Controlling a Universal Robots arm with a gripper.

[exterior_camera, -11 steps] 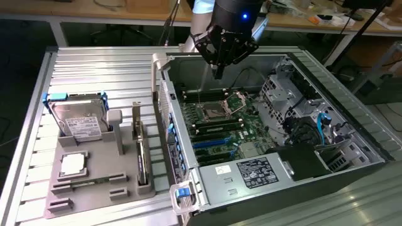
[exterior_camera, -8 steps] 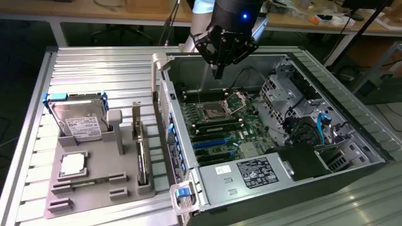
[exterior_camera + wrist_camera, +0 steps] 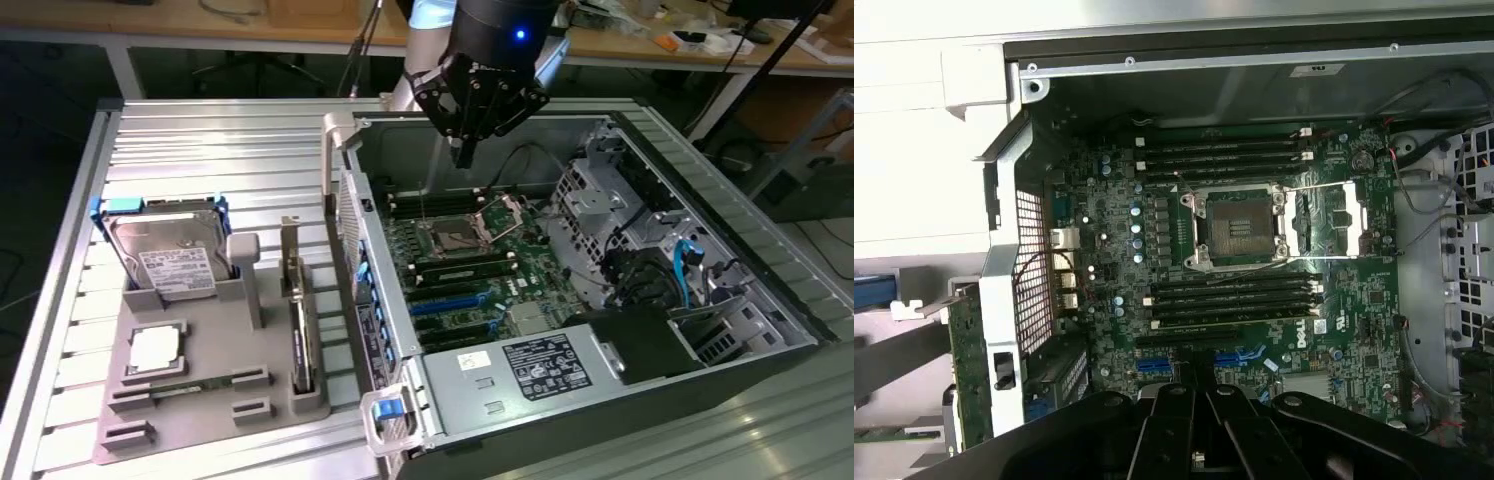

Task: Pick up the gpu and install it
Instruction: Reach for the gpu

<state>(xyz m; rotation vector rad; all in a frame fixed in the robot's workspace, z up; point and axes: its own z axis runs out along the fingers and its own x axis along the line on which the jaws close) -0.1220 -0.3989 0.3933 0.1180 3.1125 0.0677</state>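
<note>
The gpu (image 3: 296, 310) stands on its edge in a slot of the grey holder (image 3: 200, 425), at the exterior view's left of the open computer case (image 3: 747, 250). In the wrist view the gpu (image 3: 969, 365) is a thin green strip just outside the case's rear panel. My gripper (image 3: 463, 155) hangs above the far end of the motherboard (image 3: 494, 270), well apart from the gpu. Its fingers (image 3: 1176, 425) are shut together with nothing between them.
In the holder stand a silver hard drive (image 3: 167, 255) with blue rails, a processor (image 3: 156, 347) and a narrow memory stick (image 3: 187, 388). Inside the case are the open processor socket (image 3: 1239, 228), blue card slots (image 3: 447, 305), a power supply (image 3: 534, 365) and cables (image 3: 654, 275).
</note>
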